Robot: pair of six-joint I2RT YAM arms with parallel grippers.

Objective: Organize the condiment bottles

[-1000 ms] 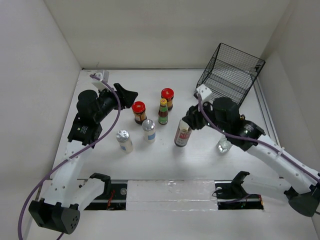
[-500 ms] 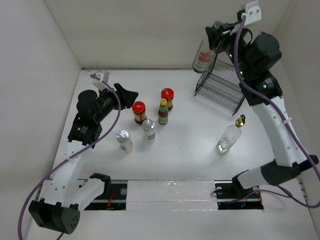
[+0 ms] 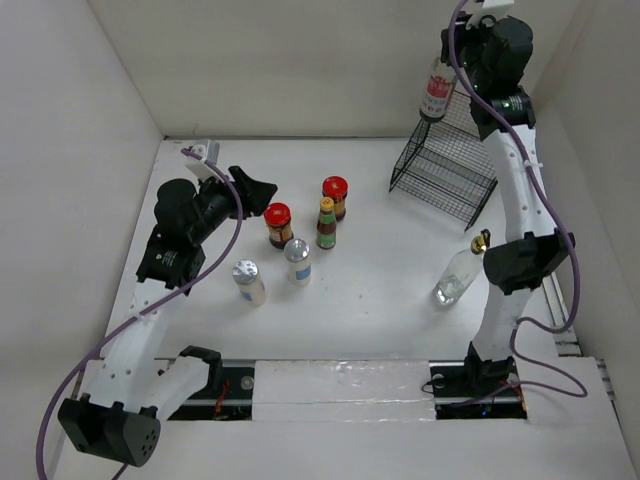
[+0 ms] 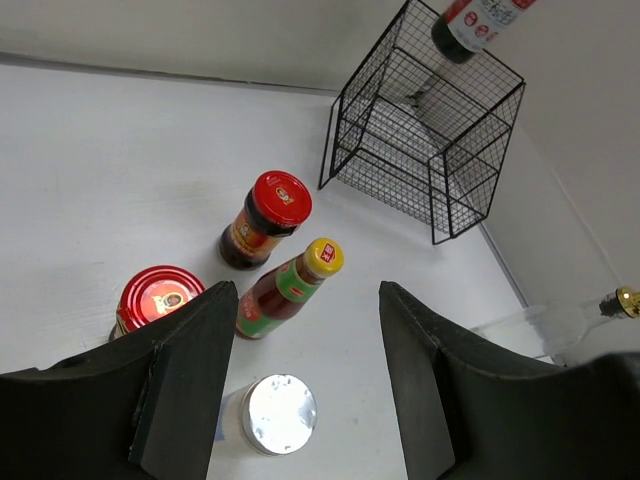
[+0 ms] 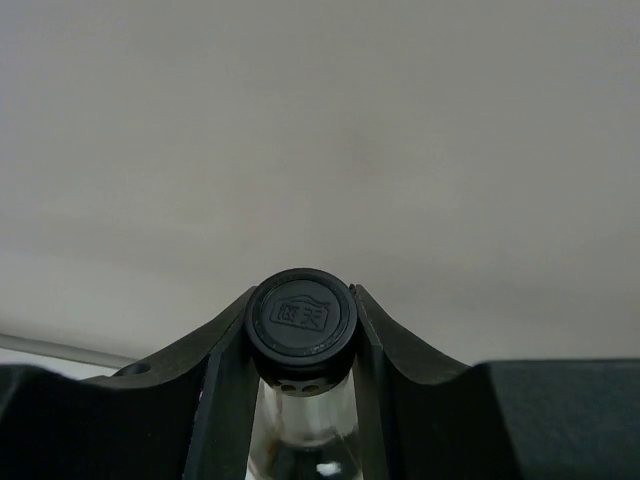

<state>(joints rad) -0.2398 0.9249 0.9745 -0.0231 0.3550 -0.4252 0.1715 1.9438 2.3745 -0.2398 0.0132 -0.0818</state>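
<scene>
My right gripper [image 3: 452, 48] is shut on the black cap [image 5: 301, 320] of the black-capped dark bottle [image 3: 436, 92] and holds it high above the black wire rack [image 3: 450, 165]. The bottle also shows in the left wrist view [image 4: 480, 20]. My left gripper [image 3: 262, 188] is open and empty, hovering over the bottle group [image 4: 305, 300]. Below it stand two red-lidded jars [image 3: 279, 224] [image 3: 335, 196], a slim yellow-capped bottle [image 3: 326, 222] and two silver-capped shakers [image 3: 247, 281] [image 3: 298, 261]. A clear bottle [image 3: 455, 280] with a gold cap sits alone at the right.
The wire rack stands tilted at the back right corner, against the wall; it also shows in the left wrist view [image 4: 425, 150]. White walls enclose the table on three sides. A rail with black mounts [image 3: 340, 385] runs along the near edge.
My right arm has lifted the black-capped bottle from the table middle up high over the wire rack, then shifted it slightly right. The left arm and other bottles have not moved.
</scene>
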